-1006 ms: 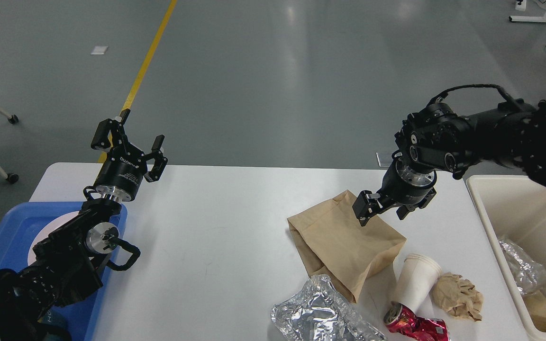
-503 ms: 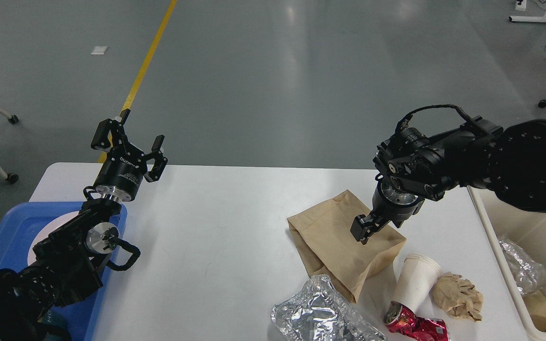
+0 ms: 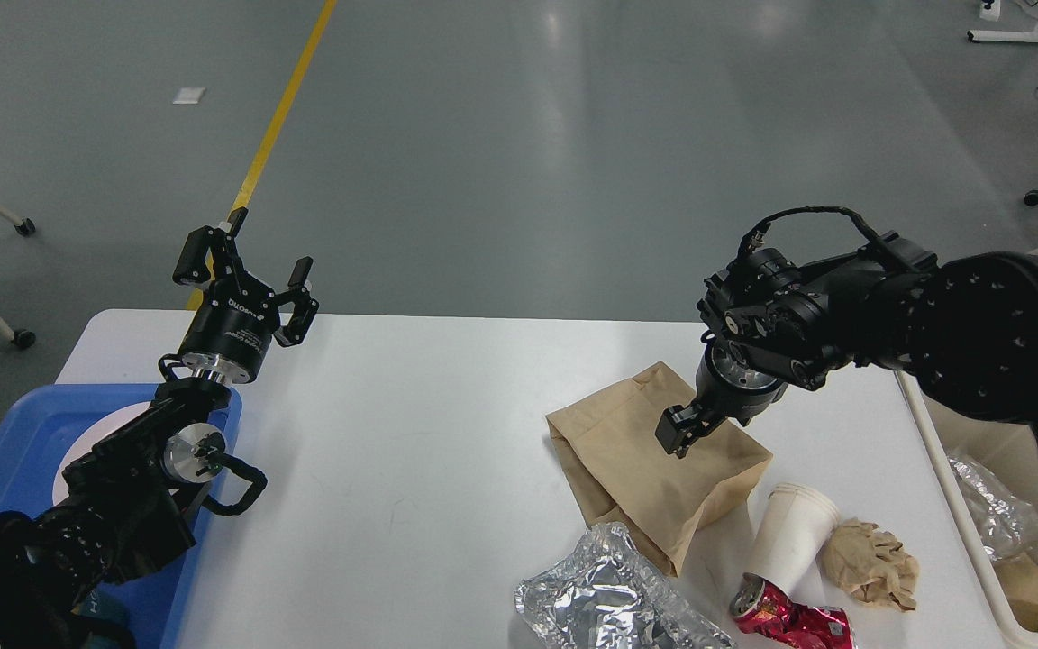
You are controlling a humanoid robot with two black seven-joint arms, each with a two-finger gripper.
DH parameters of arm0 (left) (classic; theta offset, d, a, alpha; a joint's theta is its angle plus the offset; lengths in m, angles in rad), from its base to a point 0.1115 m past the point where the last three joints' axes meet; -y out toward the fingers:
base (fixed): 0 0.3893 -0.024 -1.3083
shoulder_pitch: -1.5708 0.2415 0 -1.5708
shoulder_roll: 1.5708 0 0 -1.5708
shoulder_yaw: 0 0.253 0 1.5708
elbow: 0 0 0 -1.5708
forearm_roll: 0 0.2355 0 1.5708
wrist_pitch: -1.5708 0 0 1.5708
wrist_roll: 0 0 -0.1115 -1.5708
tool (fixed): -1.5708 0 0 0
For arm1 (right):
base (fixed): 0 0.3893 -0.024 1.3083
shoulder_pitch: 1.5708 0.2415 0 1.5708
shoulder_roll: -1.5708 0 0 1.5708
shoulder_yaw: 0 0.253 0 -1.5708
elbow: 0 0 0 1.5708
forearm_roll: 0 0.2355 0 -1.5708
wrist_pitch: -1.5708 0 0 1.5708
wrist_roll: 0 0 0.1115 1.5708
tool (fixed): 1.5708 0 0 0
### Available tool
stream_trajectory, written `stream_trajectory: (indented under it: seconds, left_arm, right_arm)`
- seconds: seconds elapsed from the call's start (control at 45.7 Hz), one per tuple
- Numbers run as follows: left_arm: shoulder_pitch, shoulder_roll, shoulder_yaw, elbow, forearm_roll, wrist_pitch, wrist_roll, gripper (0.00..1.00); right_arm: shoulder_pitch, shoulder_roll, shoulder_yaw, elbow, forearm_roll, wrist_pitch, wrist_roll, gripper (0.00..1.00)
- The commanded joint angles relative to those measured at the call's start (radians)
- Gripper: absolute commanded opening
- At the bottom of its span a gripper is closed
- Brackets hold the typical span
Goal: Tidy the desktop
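Note:
The white desktop (image 3: 411, 469) holds litter at its right front: a flat brown paper bag (image 3: 645, 478), crumpled foil (image 3: 609, 599), a tipped white paper cup (image 3: 789, 536), a crumpled brown paper ball (image 3: 870, 563) and a crushed red can (image 3: 789, 624). My right gripper (image 3: 692, 434) hangs just over the bag's far right part. One finger (image 3: 677, 433) shows, set off to the side of the wrist, and the jaws stand open and empty. My left gripper (image 3: 249, 263) is open and empty, raised above the table's far left corner.
A cream bin (image 3: 942, 451) stands off the table's right edge, with foil (image 3: 992, 514) and a brown scrap (image 3: 1033, 590) inside. A blue tray (image 3: 5, 469) with a white plate (image 3: 77, 442) lies at the left under my left arm.
My right arm has lowered its gripper a little over the paper bag. My left arm has not moved.

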Motion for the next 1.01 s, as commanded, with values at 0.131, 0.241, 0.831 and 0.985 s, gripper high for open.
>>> stream_trajectory:
  seconds: [0.131, 0.241, 0.831, 0.985]
  left_arm:
    - [0.000, -0.001, 0.000, 0.000, -0.001, 0.000, 0.000, 0.97]
    - [0.000, -0.001, 0.000, 0.000, -0.001, 0.000, 0.000, 0.97]
    - [0.000, 0.001, 0.000, 0.000, -0.001, 0.000, 0.000, 0.97]
    - [0.000, -0.001, 0.000, 0.000, -0.001, 0.000, 0.000, 0.97]
  right_arm:
    - [-0.029, 0.013, 0.010, -0.012, 0.117, -0.099, -0.003, 0.92]
    - [-0.050, 0.013, 0.008, -0.009, 0.138, -0.127, -0.003, 0.89]
    - [-0.007, -0.040, -0.047, -0.004, 0.193, -0.130, 0.001, 0.91]
    - [-0.007, -0.043, -0.067, -0.008, 0.192, -0.133, 0.001, 0.92]
